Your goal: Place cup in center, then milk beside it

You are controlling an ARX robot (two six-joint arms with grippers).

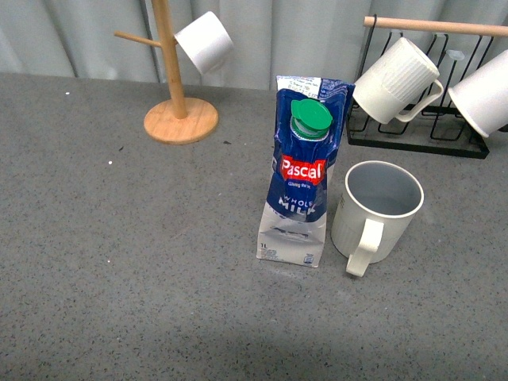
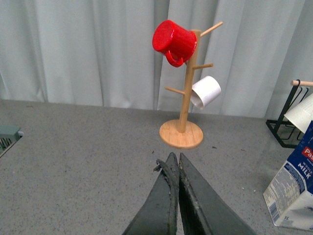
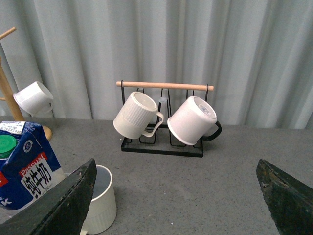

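One cup [image 1: 376, 213] and one milk [image 1: 300, 176] carton stand upright side by side near the middle of the grey speckled worktop [image 1: 119, 262], just apart, the cup's loop handle turned toward the front edge. The cup is cream-white with a greyish inside; the carton is blue and white, creased, with a round green cap [image 1: 310, 117] and a red label.

Two racks stand at the back edge. The wooden mug tree [image 2: 184, 93] carries two mugs: one glossy red mug [image 2: 173, 41] and one smooth white mug [image 2: 205, 91]. The black wire rack [image 3: 164, 132] with a wooden top bar holds two white mugs, a ribbed mug [image 3: 137, 115] and a plain mug [image 3: 193, 120].

The left gripper [image 2: 174, 164] has its dark, worn fingers pressed together, empty, above bare worktop; the mug tree lies beyond them and the carton off to their side. The right gripper [image 3: 178, 196] has its fingers spread wide, holding nothing; cup and carton sit beside one finger [image 3: 68, 200], and open worktop runs between the fingers to the wire rack.
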